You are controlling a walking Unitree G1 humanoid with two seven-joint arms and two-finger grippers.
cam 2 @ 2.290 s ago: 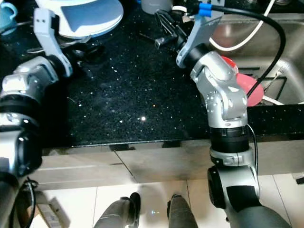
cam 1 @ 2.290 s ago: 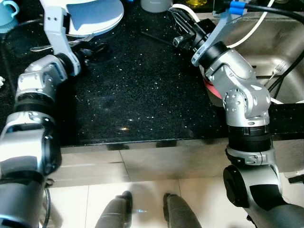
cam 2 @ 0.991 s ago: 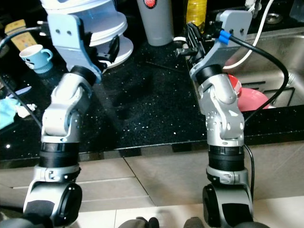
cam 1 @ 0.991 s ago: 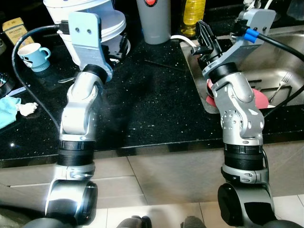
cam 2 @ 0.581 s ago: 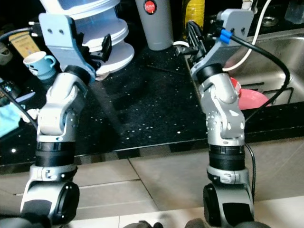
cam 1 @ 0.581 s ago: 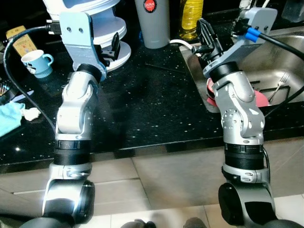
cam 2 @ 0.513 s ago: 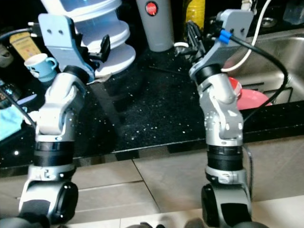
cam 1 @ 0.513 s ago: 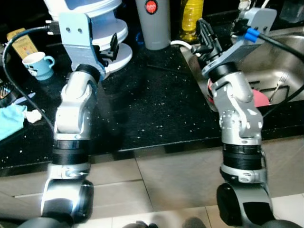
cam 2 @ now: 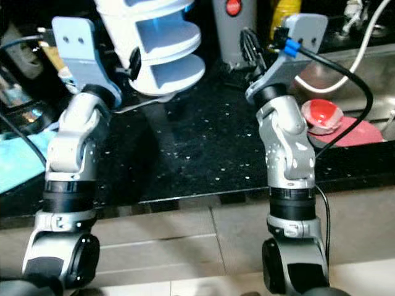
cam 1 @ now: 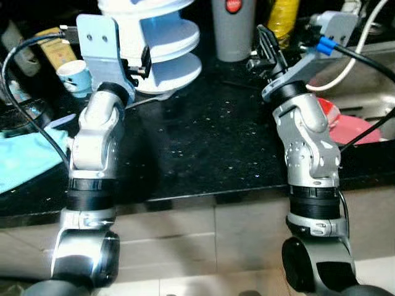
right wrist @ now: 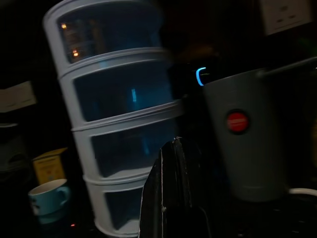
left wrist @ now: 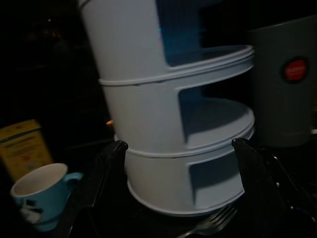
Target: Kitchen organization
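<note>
You're standing at the black surface (cam 1: 203, 142), both arms raised over its near edge, nothing held. Looks like the approach step: no item picked yet.

Left claw (left wrist: 178, 163) is spread wide, one finger each side of the white tiered organizer (left wrist: 173, 124) in the left wrist view. It sits just short of the base, not touching as far as I can tell.

Right claw (right wrist: 166, 198) has its fingers pressed together, empty. It sits upper centre-right of the left eye frame, aimed toward the grey canister (cam 1: 233, 28).

The organizer is at the upper middle of the left eye frame, upright, long axis vertical. Its open shelf fronts face frame right, toward the canister.

A fork (left wrist: 210, 225) lies on the surface just at the foot of the organizer, tines nearest the organizer, handle running toward the left wrist camera; the rest is too dark to read.

Far left: blue mug (cam 1: 73, 75), with a teal cloth (cam 1: 24, 157) nearer you. Right: sink (cam 2: 364, 92) with a red bowl (cam 2: 322, 115).

My guess is the fork is the likely pick. That needs the left claw dropped low and turned across the handle, then closed.
</note>
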